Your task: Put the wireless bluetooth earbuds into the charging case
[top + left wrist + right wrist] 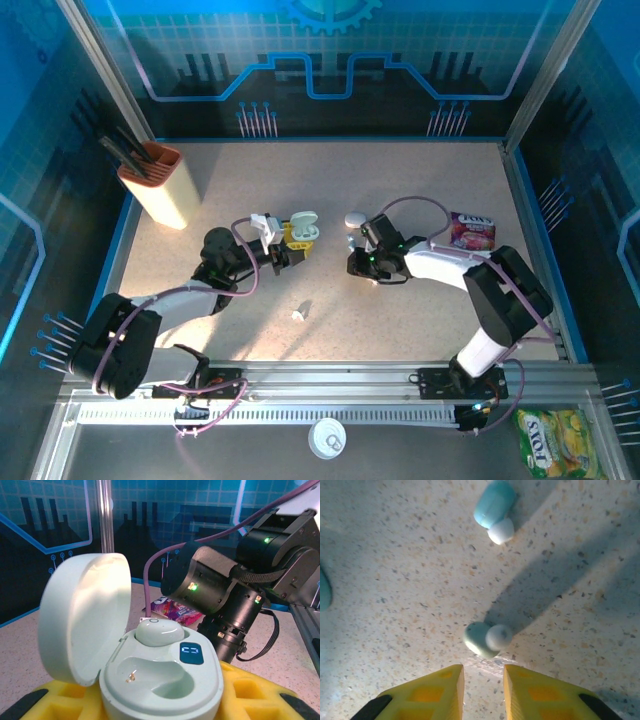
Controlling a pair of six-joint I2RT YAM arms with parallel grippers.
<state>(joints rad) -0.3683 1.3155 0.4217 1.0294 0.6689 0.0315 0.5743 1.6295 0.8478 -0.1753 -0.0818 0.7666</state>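
My left gripper [292, 240] is shut on the pale green charging case [165, 680], its yellow fingers [260, 695] pressed against both sides. The lid [82, 615] stands open. One earbud [155, 631] sits in the far slot, and the near slot is empty. My right gripper [483, 690] points down at the table, its yellow fingers slightly apart with bare table between them. A pale earbud [487, 639] lies just beyond the fingertips. A bluish-white earbud [495, 510] lies farther off. Another earbud [298, 312] lies on the table in front of the case [303, 228].
A tan holder with an orange top [160, 185] stands at the back left. A pink candy packet [472, 230] lies at the right, behind my right arm [215, 585]. A yellow snack bag [550, 440] and a white round lid [327, 437] sit beyond the front rail.
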